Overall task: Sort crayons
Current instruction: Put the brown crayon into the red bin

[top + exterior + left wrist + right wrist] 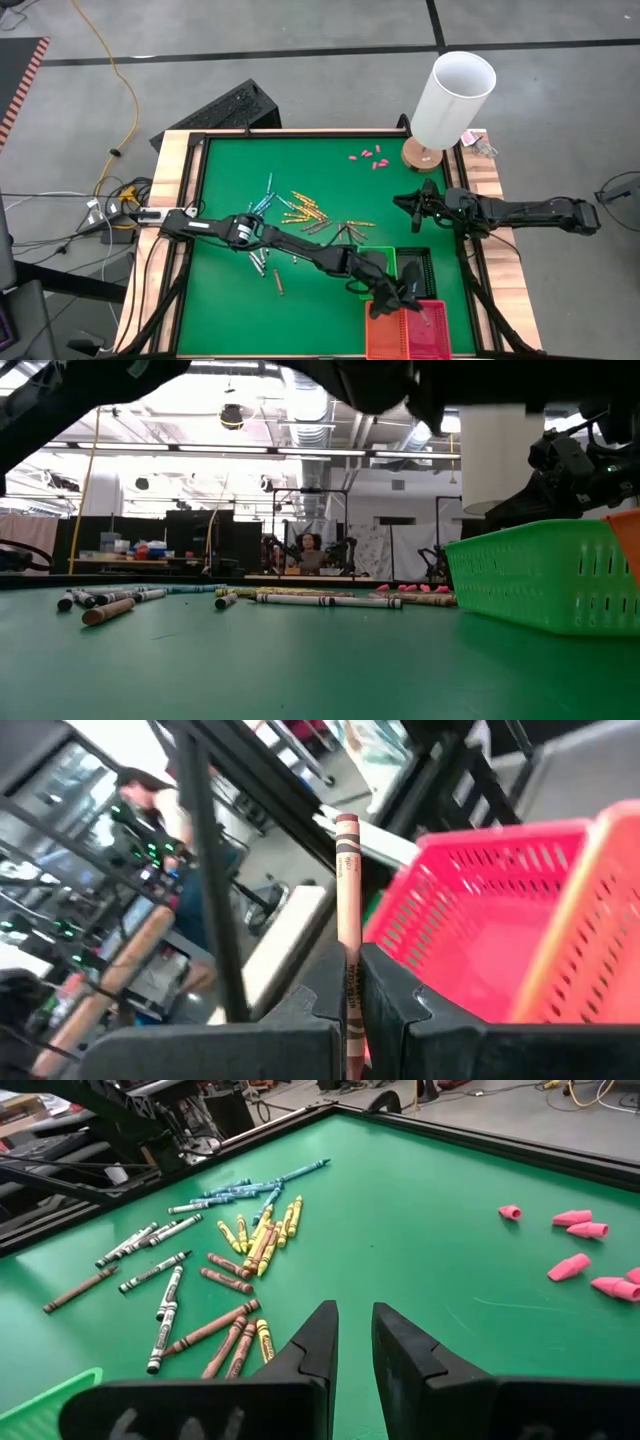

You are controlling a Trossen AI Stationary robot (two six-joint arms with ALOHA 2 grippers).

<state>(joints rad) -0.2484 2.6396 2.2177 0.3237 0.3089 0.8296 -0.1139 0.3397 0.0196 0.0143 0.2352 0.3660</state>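
Many crayons (300, 215) scattered across the middle of the green table (230, 300), mostly left of centre: light blue ones nearest the far edge, yellow-orange ones just right of those, grey-white and brownish-red ones closer to the near edge, several touching or crossing, a few lying apart. Reaching diagonally over that scatter from the left edge, left arm, with left gripper (400, 297) above the near right part of the table, at the far-left corner of the red basket (425, 335). Clamped narrowly between its two dark fingers (300, 1020), one brownish-red crayon (347, 900), standing upright in the wrist view, tip clear above the fingers, red basket's mesh wall just beside it. Next to the red basket on its far side, green basket (375, 255) and black basket (415, 265), side by side near the right edge. Farther back, toward the far right corner, small pink stubby pieces (367, 156) lying loose, well apart from the crayons. At the far right corner, tall white cylinder (452, 98) on a round wooden base. Coming in from the right edge, right arm, with right gripper (412, 203) hovering over bare green felt between the pink pieces and the baskets, fingers slightly parted with a narrow gap, nothing between them.
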